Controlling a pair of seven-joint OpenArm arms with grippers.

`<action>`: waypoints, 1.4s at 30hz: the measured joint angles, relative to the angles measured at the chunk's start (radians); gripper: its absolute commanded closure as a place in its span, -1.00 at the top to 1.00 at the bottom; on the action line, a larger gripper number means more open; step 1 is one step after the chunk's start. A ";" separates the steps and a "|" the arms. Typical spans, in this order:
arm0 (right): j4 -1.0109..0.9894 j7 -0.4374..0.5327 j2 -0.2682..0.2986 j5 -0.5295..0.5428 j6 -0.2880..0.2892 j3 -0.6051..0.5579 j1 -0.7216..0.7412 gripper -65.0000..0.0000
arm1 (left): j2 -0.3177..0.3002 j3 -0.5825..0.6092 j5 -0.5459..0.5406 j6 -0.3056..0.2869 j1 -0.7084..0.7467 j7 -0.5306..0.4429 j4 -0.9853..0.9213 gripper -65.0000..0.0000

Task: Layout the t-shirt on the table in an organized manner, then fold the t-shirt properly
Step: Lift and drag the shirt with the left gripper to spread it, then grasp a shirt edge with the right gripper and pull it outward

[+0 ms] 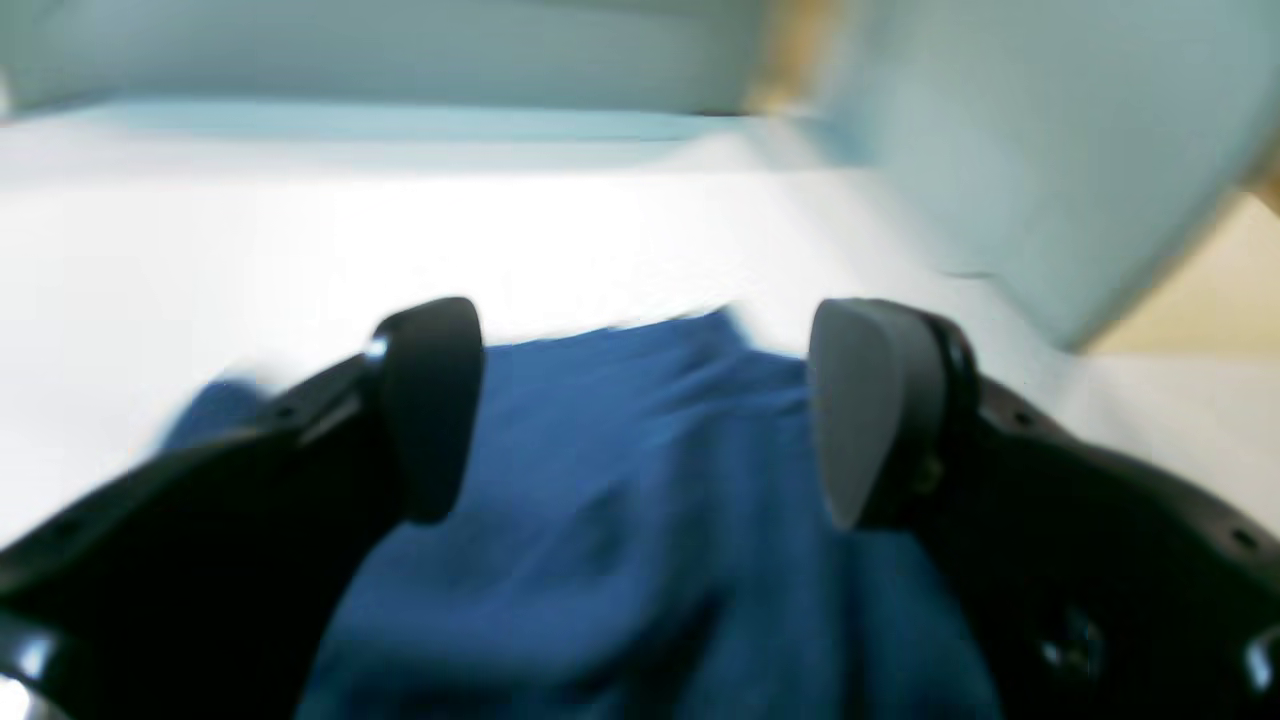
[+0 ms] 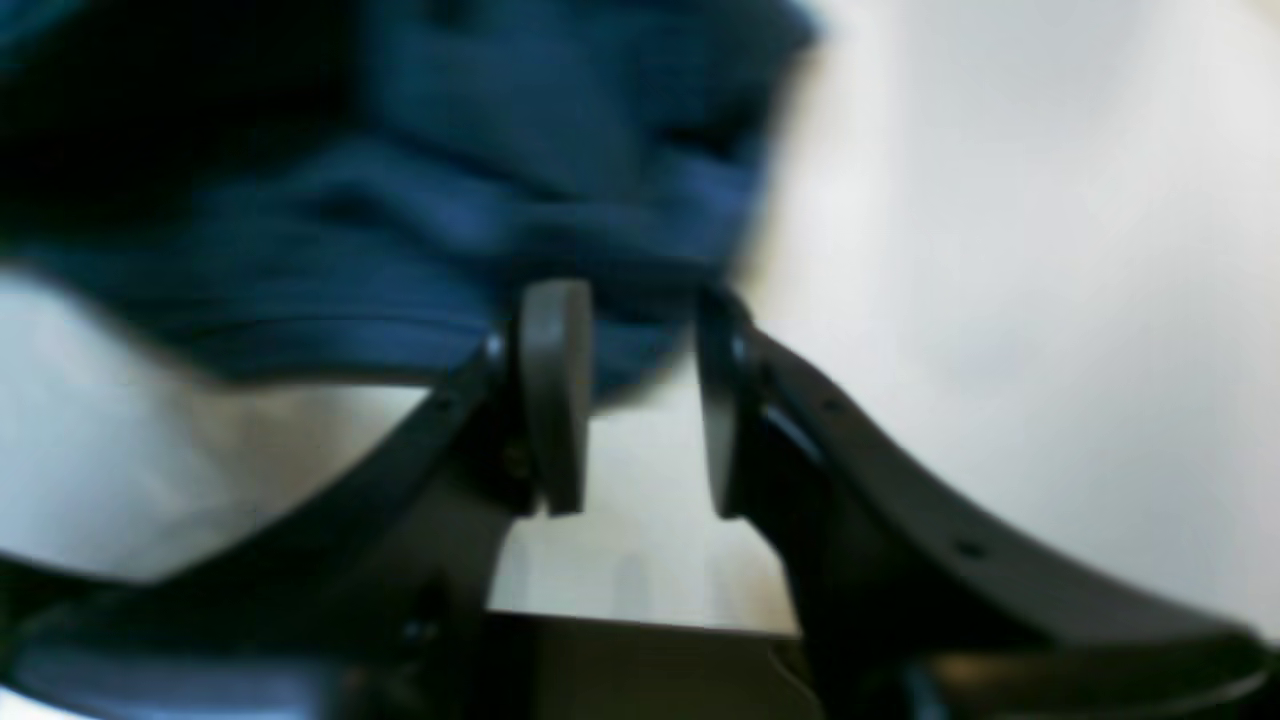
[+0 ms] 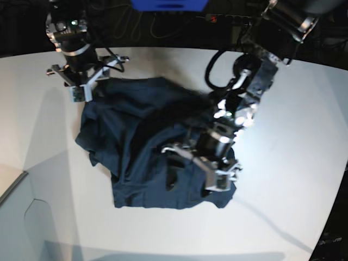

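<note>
The dark navy t-shirt (image 3: 136,141) lies crumpled and wrinkled in the middle of the white table (image 3: 288,217). My left gripper (image 3: 211,175) hangs over the shirt's near right part. In the left wrist view its jaws (image 1: 650,410) stand wide open, with blue cloth (image 1: 640,540) lying below and between them, not pinched. My right gripper (image 3: 81,92) is at the shirt's far left corner. In the right wrist view its jaws (image 2: 635,400) are apart, white table (image 2: 1000,250) shows through the gap, and a bunched edge of the shirt (image 2: 450,220) reaches the fingertips.
A blue object (image 3: 168,4) and cables sit beyond the table's far edge. An upright pale panel borders the table at the lower left. Both wrist views are blurred by motion.
</note>
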 measured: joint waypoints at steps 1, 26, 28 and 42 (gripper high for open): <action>-0.015 0.008 0.000 -0.001 0.000 -0.017 0.017 -0.21 | -0.026 -0.039 -0.007 0.002 0.033 -0.001 0.013 0.51; -0.520 0.109 -0.004 -0.005 -0.004 -0.086 0.245 -0.88 | -0.134 -0.691 -0.040 -0.016 0.431 0.006 0.038 0.51; -0.510 0.106 0.016 0.002 -0.003 -0.082 0.236 -1.00 | -0.117 -0.694 -0.040 -0.014 0.430 0.004 0.039 0.51; -0.355 0.021 0.030 0.000 0.010 0.396 0.296 -1.00 | -0.076 -0.686 -0.040 -0.015 0.430 0.009 0.047 0.52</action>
